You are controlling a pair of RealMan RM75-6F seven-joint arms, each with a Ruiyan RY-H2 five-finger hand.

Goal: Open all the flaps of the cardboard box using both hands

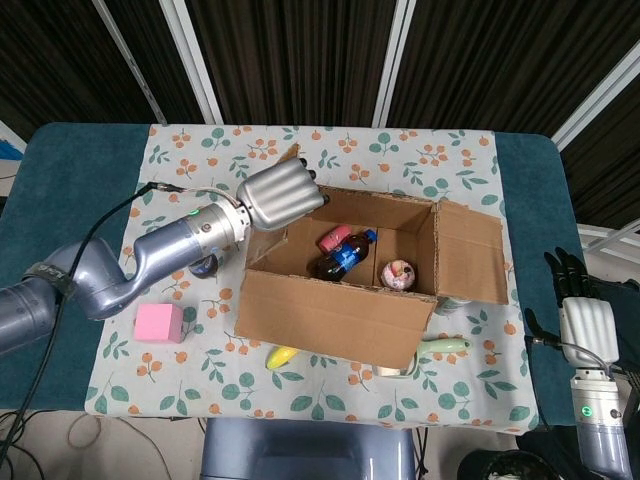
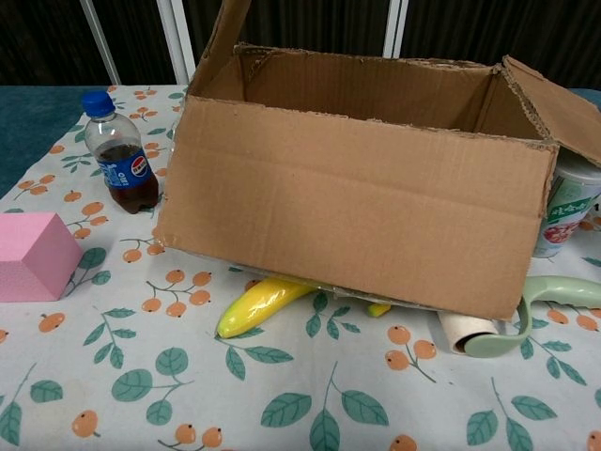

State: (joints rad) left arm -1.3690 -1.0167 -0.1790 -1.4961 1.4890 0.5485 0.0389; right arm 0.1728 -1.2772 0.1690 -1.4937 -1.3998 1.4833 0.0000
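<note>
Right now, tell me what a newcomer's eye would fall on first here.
The open cardboard box mid-table, with a cola bottle lying inside. Then the left hand at the box's left flap, which stands upright. The right hand hangs off the table's right edge.

The left hand (image 1: 282,194) covers most of the box's left flap (image 2: 223,36), whose top the chest view cuts off. The box (image 2: 357,211) hides part of the banana (image 2: 255,306) and the cup (image 2: 569,211). The right hand (image 1: 585,318) holds nothing.
</note>
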